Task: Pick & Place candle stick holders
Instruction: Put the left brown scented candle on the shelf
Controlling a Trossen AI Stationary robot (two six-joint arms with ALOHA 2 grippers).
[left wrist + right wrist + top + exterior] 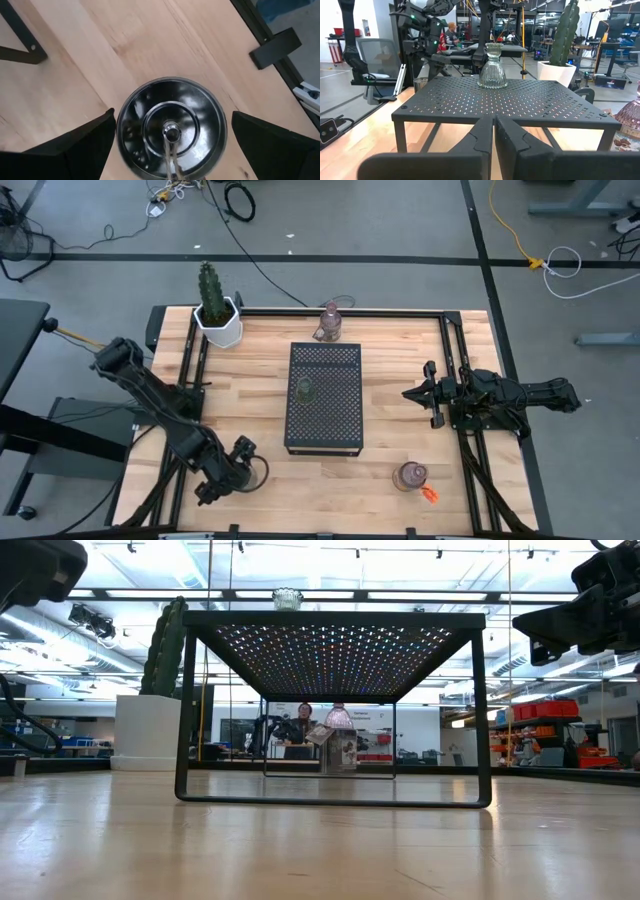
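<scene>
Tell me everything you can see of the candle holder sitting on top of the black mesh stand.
The small green-tinted ribbed glass candle stick holder has a flared bell-shaped base, a narrow waist and a cup-shaped top. It stands upright on the perforated top of the black metal stand, left of centre in the high view. Only the stand touches it; neither gripper is on it.

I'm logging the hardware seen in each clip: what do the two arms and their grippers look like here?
Both arms are dark, near-black, jointed links. The left arm carries a black cable looping beside its gripper. The right gripper has two black, angular fingers with stepped, notched inner edges. The left fingers show as broad, matte black wedges. No markings are visible.
</scene>
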